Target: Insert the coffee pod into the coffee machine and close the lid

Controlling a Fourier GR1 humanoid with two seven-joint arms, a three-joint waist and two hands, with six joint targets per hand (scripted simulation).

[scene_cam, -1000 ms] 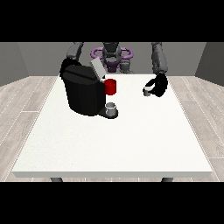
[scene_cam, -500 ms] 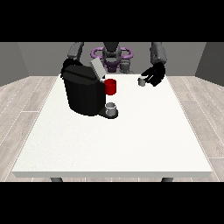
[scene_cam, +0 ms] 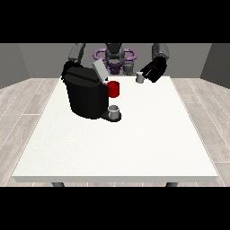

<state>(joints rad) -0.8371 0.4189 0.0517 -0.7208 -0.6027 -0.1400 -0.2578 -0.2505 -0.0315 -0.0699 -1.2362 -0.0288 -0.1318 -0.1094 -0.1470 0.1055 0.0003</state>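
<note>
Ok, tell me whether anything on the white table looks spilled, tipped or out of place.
Nothing stands out. The black coffee machine stands upright with its grey lid raised, a small grey cup on its base. The hand at the view's right holds the small grey coffee pod above the white table.

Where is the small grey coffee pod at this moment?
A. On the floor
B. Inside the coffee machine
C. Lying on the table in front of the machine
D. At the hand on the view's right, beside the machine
D: the coffee pod sits at the fingers of the hand at the view's right, to the right of the coffee machine, whose lid stands raised.

Matt black plastic-looking coffee machine [scene_cam: 85, 95], smooth white table [scene_cam: 134, 143], wood-plank floor [scene_cam: 27, 103]
</note>
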